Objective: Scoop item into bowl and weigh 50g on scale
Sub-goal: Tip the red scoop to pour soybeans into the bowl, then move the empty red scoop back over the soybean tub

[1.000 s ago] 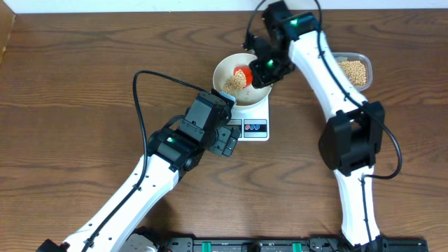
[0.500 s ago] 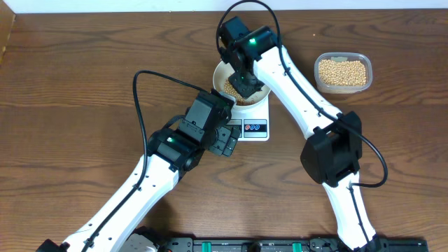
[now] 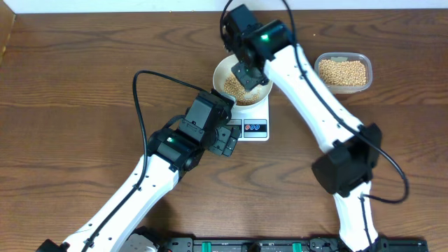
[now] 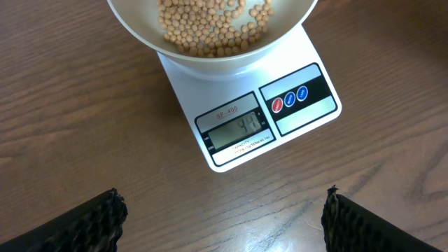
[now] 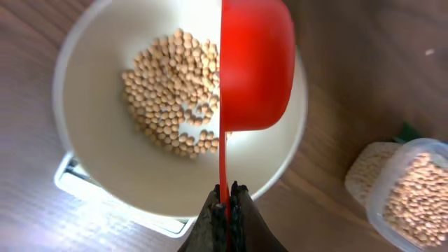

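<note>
The brown wooden table [image 3: 70, 84] carries the white scale [image 3: 257, 115] and, well apart, a clear plastic tub [image 3: 341, 57].

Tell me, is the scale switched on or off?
On. The scale has dark digits showing on its grey display, just below the bowl of beans. I cannot read the digits for sure.

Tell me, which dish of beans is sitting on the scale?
The round white bowl, under the red scoop, sits on the scale. The clear plastic tub of beans stands off to the side on the wooden table, not touching the scale.
</note>
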You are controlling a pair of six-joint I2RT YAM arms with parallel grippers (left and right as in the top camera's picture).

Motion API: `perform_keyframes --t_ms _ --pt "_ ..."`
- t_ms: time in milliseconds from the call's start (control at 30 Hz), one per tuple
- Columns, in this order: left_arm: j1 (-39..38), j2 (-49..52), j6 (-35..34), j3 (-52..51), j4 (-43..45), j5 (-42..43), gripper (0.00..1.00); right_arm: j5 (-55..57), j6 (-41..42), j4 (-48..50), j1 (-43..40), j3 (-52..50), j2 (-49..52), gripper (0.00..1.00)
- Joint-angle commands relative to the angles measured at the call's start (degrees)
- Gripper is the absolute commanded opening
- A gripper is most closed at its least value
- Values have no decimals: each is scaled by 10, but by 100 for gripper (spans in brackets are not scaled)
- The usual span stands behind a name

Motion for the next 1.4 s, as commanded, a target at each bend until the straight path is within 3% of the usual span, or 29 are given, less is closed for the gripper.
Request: perform_keyframes --t_ms 0,267,567,967,1367 --pt "2 -5 8 -1 1 5 92 -32 9 1 -10 9 -41 1" --pt "2 -5 8 -1 1 5 92 -143 0 0 -49 9 -65 1" --pt "2 -5 7 -1 1 5 92 -329 -30 -10 -173 9 -65 1" --pt "2 -5 8 -1 1 5 92 -306 -30 -28 -337 8 -64 1" --pt "2 -5 8 -1 1 5 92 -298 -34 -27 -399 7 -63 1"
